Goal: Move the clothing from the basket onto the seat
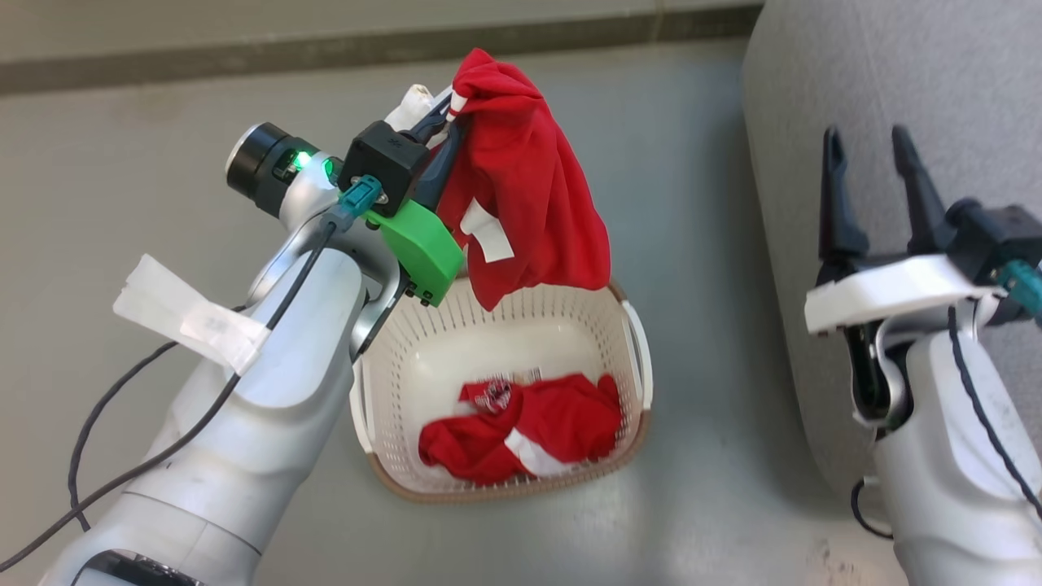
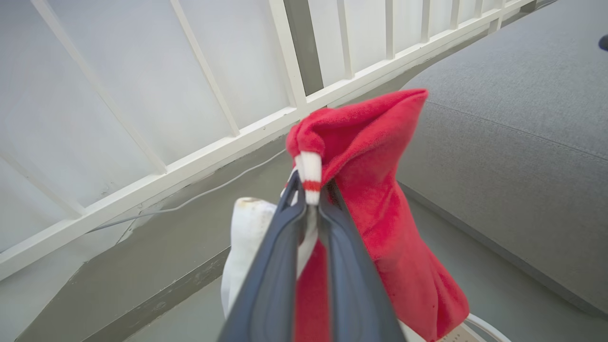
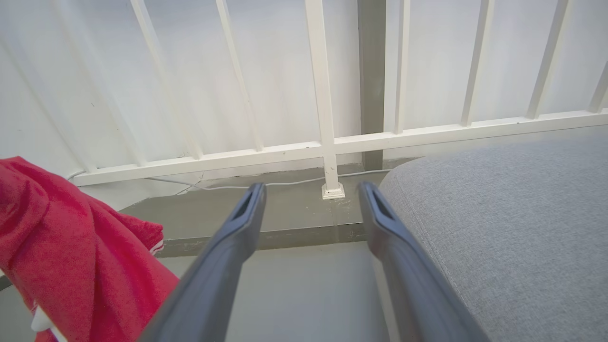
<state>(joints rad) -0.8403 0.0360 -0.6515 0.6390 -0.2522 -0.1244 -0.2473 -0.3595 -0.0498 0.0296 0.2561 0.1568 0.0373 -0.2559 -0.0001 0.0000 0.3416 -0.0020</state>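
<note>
Head view: the left claw (image 1: 446, 122) grips one red garment (image 1: 529, 203), lifted above the basket (image 1: 407, 382); the second garment (image 1: 537, 431) lies inside it. The right claw (image 1: 865, 138) hangs spread, empty, beside the seat (image 1: 895, 65), which carries no clothing yet

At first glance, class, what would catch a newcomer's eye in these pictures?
A bright red garment dangles from the shut left tool above the basket. A second red garment lies crumpled in the basket's bottom. At right, the open right tool hovers empty by the big grey seat.
</note>
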